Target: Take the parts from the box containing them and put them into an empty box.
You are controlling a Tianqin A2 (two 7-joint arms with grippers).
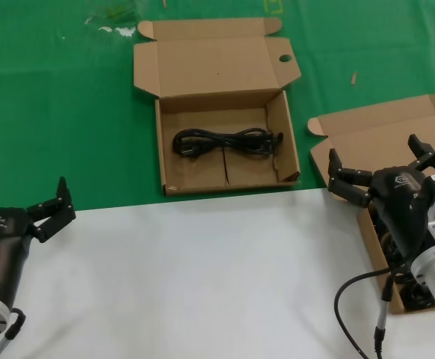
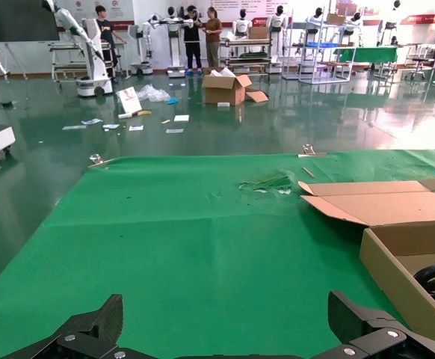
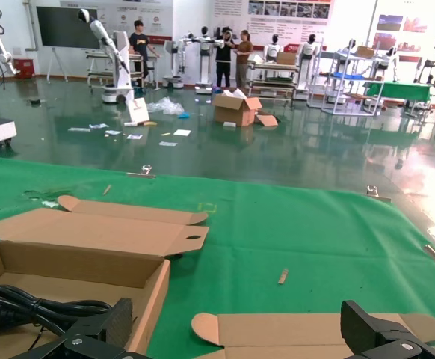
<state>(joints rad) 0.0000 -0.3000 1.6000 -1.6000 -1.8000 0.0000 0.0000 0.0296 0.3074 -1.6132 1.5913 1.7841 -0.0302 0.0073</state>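
Green cloth bears holed box [image 1: 221, 67], cable [image 1: 225, 142] lying crosswise; both hands [image 1: 53, 210] [image 1: 386, 166] wide.

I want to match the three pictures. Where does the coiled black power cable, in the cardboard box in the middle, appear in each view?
Head view: the coiled black power cable lies in the centre, on the floor of the open brown cardboard box.
Left wrist view: only one loop shows, at the right edge, inside the box.
Right wrist view: it is at the lower left, inside the box.
Shared landmark: that box's opened lid.
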